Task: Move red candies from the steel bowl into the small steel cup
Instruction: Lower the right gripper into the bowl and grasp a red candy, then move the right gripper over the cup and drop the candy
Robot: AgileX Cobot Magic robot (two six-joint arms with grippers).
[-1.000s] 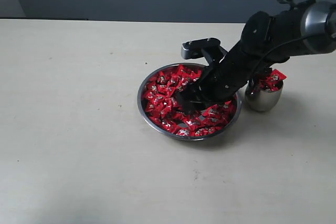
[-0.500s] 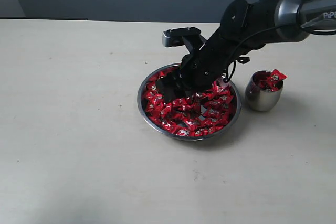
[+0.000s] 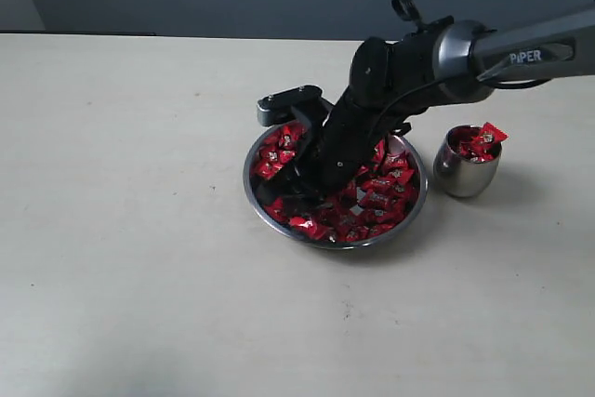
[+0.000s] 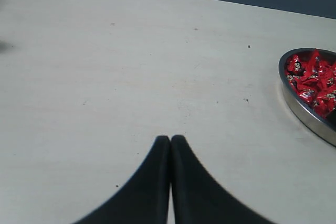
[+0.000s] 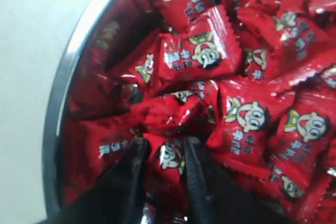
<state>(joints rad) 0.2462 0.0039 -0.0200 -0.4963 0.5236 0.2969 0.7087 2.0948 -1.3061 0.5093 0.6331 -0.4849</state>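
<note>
Right gripper [image 3: 290, 194] is dipping into the candies [image 3: 386, 188] at the bowl's [image 3: 390, 235] left edge.
Exterior: cup [image 3: 465, 178] is standing just right, open table [image 3: 139, 230] spreading all round. Left wrist: left gripper [image 4: 170, 148] is resting closed, empty. Right wrist: fingers [image 5: 137, 161] are pinching one candy [image 5: 169, 156].

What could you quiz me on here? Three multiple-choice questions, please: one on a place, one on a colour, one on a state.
1. Where is the right gripper? A in the steel bowl; B high in the air; C out of sight.
2. What colour are the candies? A blue; B red; C green.
3. How is the left gripper? A wide open; B holding a candy; C shut, empty.
Answers: A, its fingertips sit among the candies; B, every wrapper is red; C, its fingers touch with nothing between.
</note>
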